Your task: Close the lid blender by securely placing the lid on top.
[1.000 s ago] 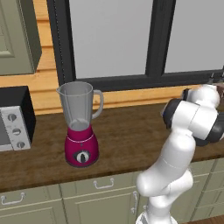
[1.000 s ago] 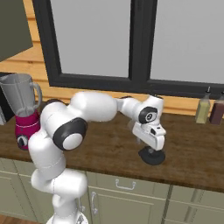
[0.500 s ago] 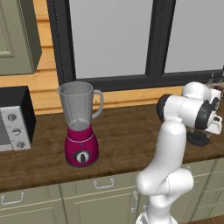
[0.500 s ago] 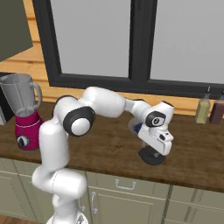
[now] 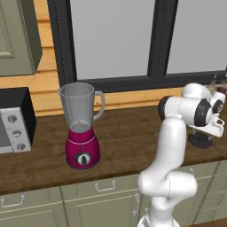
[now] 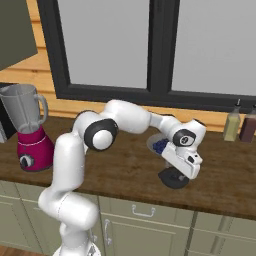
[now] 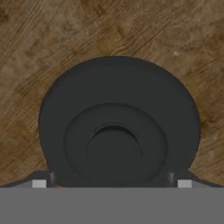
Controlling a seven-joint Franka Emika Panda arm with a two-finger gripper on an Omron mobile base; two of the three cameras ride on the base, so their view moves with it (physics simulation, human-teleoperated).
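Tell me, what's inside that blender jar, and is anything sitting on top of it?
The blender jar looks empty and see-through, its mouth uncovered. The lid lies flat on the wooden counter, under the open gripper. Whatever is beneath the lid is hidden.

no readable text, labels, brands or numbers, blender (image 5: 82, 128) dial unmarked, bottles' (image 6: 231, 126) labels too small

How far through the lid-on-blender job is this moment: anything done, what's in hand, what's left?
Done: the gripper has been brought right over the lid, which lies on the wooden counter far to the right of the blender. In hand: nothing; the jaws are open either side of the lid, not closed on it. Left: grasp it, lift, carry it across, and seat it on the open jar mouth.
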